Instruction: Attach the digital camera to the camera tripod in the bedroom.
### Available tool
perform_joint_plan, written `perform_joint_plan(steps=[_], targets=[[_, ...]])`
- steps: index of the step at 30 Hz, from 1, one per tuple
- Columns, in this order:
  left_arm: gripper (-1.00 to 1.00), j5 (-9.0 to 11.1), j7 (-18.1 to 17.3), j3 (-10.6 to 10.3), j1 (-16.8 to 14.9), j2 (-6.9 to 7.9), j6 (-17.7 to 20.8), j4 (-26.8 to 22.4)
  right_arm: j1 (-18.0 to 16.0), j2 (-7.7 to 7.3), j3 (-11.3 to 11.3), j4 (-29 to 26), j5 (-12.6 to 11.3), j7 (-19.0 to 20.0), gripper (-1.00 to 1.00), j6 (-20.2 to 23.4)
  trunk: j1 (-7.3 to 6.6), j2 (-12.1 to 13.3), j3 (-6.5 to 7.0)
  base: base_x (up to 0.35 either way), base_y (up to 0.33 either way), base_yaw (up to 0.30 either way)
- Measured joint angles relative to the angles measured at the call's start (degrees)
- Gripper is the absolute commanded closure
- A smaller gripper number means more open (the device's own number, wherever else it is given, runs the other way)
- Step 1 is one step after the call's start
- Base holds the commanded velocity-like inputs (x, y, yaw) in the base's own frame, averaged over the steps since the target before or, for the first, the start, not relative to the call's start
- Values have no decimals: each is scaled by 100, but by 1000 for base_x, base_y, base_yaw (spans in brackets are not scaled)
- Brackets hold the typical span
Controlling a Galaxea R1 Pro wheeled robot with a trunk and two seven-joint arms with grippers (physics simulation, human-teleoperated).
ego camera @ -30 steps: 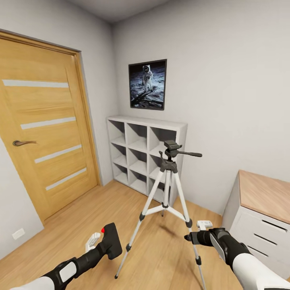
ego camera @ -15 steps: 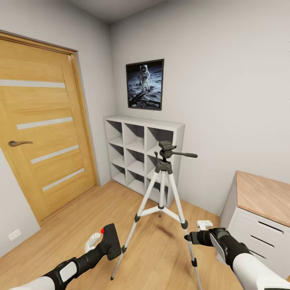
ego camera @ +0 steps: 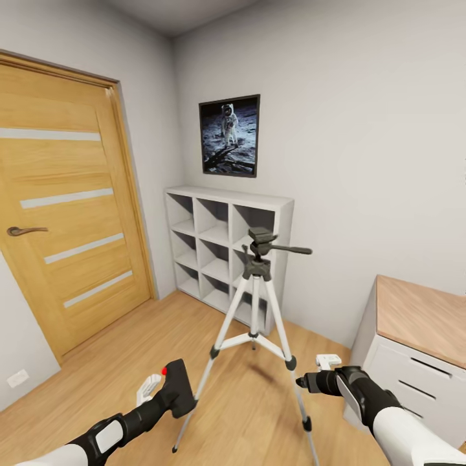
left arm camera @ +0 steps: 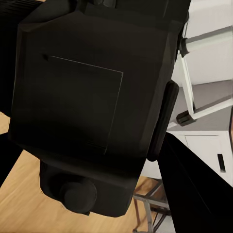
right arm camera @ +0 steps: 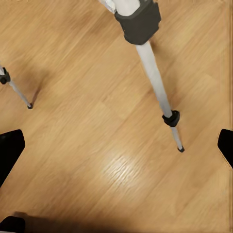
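Observation:
The camera tripod [ego camera: 257,294] stands on the plank floor in the middle of the head view, its dark grey head [ego camera: 261,237] and side handle in front of the shelf. Low at the left, my left gripper [ego camera: 169,389] is shut on the digital camera [ego camera: 178,387], whose red button [ego camera: 164,371] faces up, left of the tripod's near leg. The left wrist view has the camera's black body [left arm camera: 92,97] close up. My right gripper [ego camera: 314,380] hangs open just right of the tripod's right leg. Between its spread fingertips, the right wrist view looks down on that leg [right arm camera: 150,73] and the floor.
A wooden door [ego camera: 61,213] closes the left wall. The white cube shelf [ego camera: 223,249] stands behind the tripod under the astronaut picture [ego camera: 228,136]. A wood-topped desk [ego camera: 417,317] with drawers sits at the right, near my right arm. Open floor lies between door and tripod.
The whole head view has slid left, so the camera has moved. Both arms keep their pose, and the left gripper still holds the digital camera.

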Motion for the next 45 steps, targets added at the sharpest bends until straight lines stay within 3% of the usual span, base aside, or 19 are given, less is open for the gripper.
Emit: perform_joint_plan(steps=[22,45], targets=[[100,-3,-6,-2,0,19,1,1,1,7,-1,1,-2,39,-100,-9,0,1,0,84,-250,0],[100,6,-21,3,1,51,10,14,-1,32,-1,72,-15,35,-100,30,1,0,0,8,-18,40]])
